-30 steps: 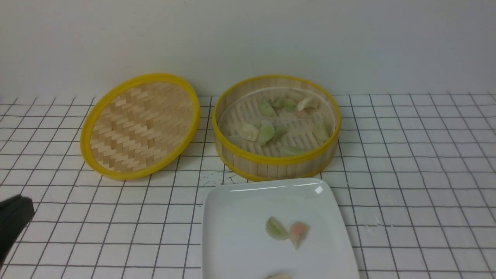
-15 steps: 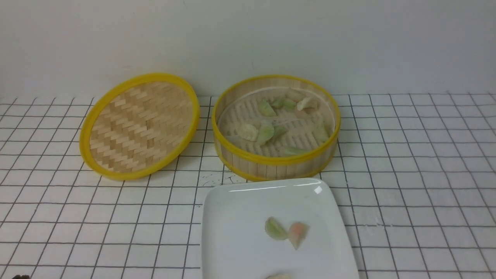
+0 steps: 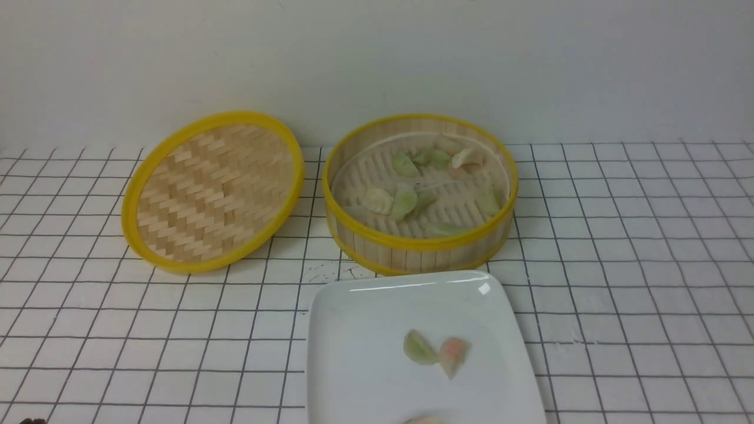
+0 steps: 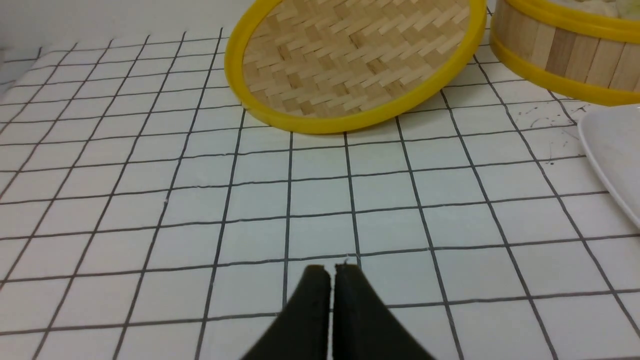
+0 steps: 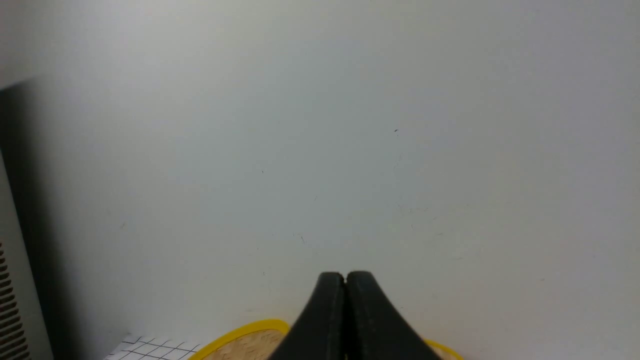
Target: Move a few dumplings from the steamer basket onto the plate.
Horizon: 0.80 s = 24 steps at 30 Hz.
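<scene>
The basket [image 3: 420, 194] stands at the far middle of the gridded table [image 3: 618, 265], close to the wall [image 3: 377, 59], and holds a scatter of dumplings [image 3: 405, 200], mostly pale green with a couple of off-white ones, spread over its slatted floor. Just left of it the lid [image 3: 212, 191] leans tilted, woven inside up, its right rim close to the basket; whether the two touch is hard to tell. Just near of the basket lies the plate [image 3: 353, 353], its far edge close to the basket's near wall and its near part cut off by the frame. On the plate a green dumpling [image 3: 419, 347] and a pink dumpling [image 3: 453, 353] lie touching each other right of the plate's middle, and the top of a pale dumpling [image 3: 423, 420] shows at the near edge of the frame. Neither arm appears clearly in the front view. In the left wrist view the left gripper [image 4: 330, 272] hangs low over bare table, near and left of the lid, its jaws drawn almost together with only a thin slit between them and nothing held. In the right wrist view the right gripper [image 5: 345, 280] points at the wall above the yellow rims, jaws pressed together and empty.
</scene>
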### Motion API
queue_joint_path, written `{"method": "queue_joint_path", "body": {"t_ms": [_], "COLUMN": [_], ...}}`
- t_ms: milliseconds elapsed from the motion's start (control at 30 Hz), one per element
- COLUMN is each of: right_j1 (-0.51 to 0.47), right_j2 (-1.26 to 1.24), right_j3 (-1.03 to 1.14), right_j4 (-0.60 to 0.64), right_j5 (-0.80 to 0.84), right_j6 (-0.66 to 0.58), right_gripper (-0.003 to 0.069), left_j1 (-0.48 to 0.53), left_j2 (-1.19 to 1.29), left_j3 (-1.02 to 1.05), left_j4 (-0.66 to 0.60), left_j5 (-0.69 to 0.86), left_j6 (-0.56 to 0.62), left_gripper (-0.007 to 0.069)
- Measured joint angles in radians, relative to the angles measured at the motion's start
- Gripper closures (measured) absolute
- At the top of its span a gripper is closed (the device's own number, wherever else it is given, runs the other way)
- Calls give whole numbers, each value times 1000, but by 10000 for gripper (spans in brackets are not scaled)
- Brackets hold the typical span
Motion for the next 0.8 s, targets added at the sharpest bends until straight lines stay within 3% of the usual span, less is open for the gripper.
{"method": "queue_joint_path", "body": {"t_ms": [433, 600, 667, 800], "right_j1": [0, 0, 0, 0], "right_j2": [0, 0, 0, 0], "right_j3": [0, 0, 0, 0], "right_j4": [-11, 172, 314, 485], "right_j5": [-1, -1, -1, 0], "right_j6": [4, -87, -215, -397], "right_gripper": [669, 669, 669, 669], "left_j1": [0, 0, 0, 0], "left_j2": [0, 0, 0, 0], "left_j3": [0, 0, 0, 0], "left_j4": [0, 0, 0, 0], "left_j5": [1, 1, 1, 1], "left_j6": [0, 0, 0, 0], "left_gripper": [631, 631, 631, 631]}}
